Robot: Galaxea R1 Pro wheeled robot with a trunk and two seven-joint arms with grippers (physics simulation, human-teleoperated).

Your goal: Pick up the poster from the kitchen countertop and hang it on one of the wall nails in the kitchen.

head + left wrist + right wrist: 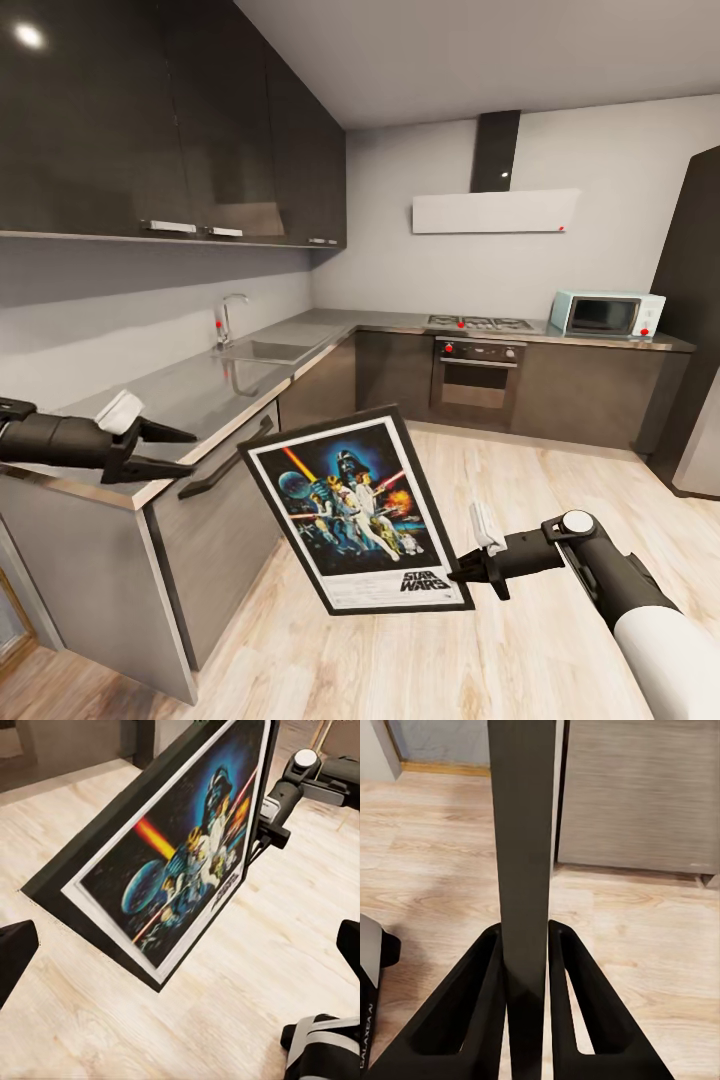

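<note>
Pinching the black-framed rectangular Star Wars poster point(358, 508) by its right edge, right gripper point(462, 577) holds it tilted off the grey metal countertop point(190, 400); looks stiff, light; left gripper point(165, 450) parted, empty.

One poster point(357, 507), two hands — left point(172, 450), right point(462, 577) — one microwave point(606, 314).

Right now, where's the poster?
Head view, low centre: the poster is off the kitchen countertop, held tilted over the wood floor, its lower right edge clamped in the right gripper.
</note>
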